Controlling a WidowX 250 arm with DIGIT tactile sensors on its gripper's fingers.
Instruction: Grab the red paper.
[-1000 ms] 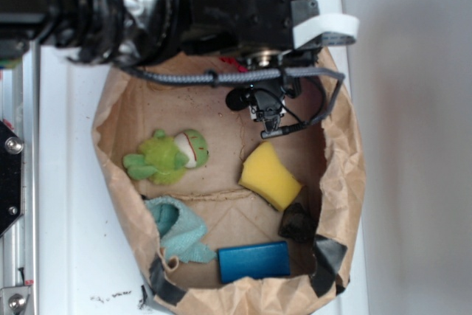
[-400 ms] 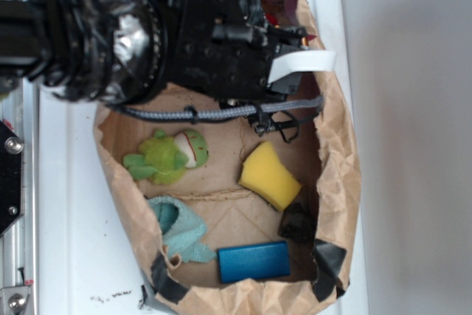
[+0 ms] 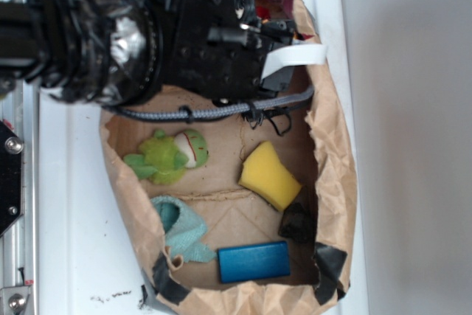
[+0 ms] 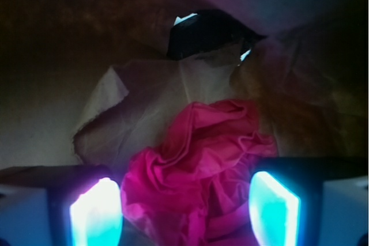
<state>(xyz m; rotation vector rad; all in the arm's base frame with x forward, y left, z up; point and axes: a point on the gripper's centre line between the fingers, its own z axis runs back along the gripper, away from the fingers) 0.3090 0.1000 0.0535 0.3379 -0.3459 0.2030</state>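
Red paper (image 4: 196, 171) sat btwn the gripper (image 4: 184, 208) fingers, jaws spread, nothing held yet. Looked light & crushable; I'd pinch the wad's middle.

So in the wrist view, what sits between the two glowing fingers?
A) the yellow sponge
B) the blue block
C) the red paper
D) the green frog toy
C: the crumpled red paper fills the gap between the open gripper's fingers.
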